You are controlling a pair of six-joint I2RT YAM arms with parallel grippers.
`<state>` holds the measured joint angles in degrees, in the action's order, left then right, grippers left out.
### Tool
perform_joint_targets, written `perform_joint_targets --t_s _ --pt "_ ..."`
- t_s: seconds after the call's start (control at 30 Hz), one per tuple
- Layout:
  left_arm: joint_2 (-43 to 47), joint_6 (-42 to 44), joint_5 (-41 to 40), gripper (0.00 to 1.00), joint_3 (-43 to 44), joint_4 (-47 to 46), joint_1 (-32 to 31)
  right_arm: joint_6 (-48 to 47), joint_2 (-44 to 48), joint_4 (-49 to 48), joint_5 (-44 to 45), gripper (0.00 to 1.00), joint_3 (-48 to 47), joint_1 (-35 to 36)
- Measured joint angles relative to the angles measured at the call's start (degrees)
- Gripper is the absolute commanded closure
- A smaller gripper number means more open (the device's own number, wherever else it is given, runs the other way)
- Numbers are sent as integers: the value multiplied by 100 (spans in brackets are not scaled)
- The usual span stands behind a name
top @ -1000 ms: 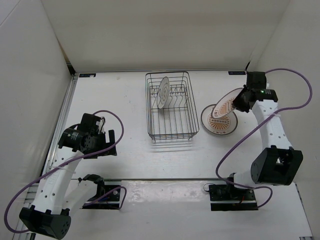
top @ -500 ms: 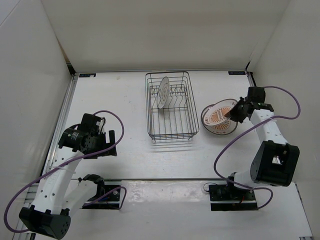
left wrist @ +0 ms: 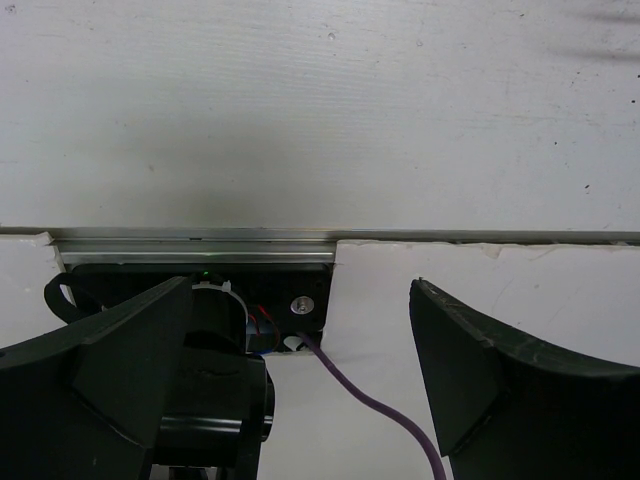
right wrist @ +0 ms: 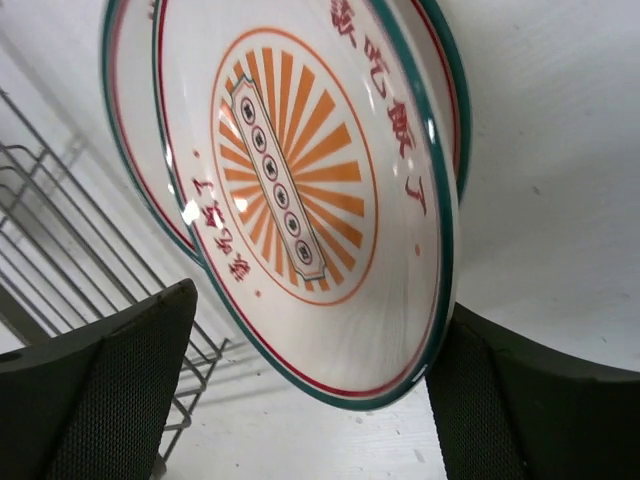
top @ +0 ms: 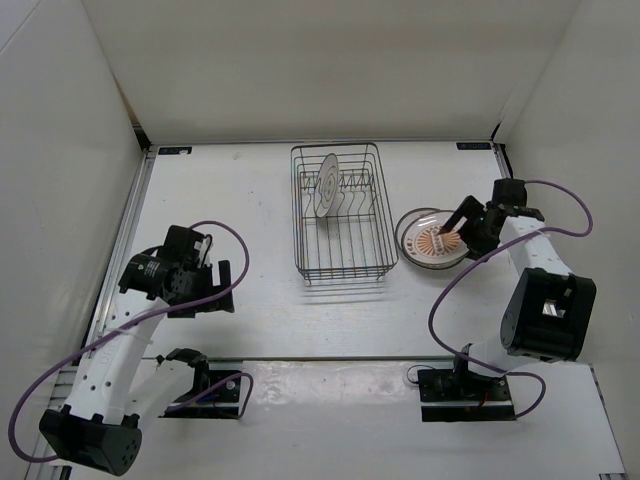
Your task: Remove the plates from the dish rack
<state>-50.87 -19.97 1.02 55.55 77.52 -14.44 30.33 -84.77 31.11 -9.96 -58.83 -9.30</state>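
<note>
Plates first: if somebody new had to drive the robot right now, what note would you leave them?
The left hand is open and empty, low over the table at the near left.
The right hand is open over the stack to the right of the dish rack.
The sunburst plate lies on a second plate on the table and looks released. The third plate stands upright in the rack's far left part.
Done: two plates are out.
Left: pull the right hand clear, then lift out the third plate.
</note>
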Motion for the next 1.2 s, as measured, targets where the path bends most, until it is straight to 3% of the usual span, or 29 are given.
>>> perform_joint_targets --t_s 0.4,0.53,0.77,0.87,0.9,1.0,1.07,1.2 --pt "-74 11 48 0 0 -35 0 -264 -111 1200 695 10 -160 11" --pt "-188 66 142 0 26 -39 0 63 -144 1891 1408 10 -308 179" --pt "-907 216 680 0 850 -348 0 315 592 2809 1934 10 -949 531" --pt "-1270 177 704 28 1255 -682 0 310 868 2992 1967 10 -1353 531" --pt "-1399 157 619 43 1414 -798 13 310 946 3038 1943 10 -1399 529" --pt "-1928 17 382 57 2085 -905 199 310 1099 3292 1733 10 -1414 529" --pt "-2494 -61 289 57 2852 -883 485 310 1165 3499 1513 10 -1414 529" --pt "-4061 -269 151 33 4981 -826 938 157 1480 3735 1152 10 -1427 518"
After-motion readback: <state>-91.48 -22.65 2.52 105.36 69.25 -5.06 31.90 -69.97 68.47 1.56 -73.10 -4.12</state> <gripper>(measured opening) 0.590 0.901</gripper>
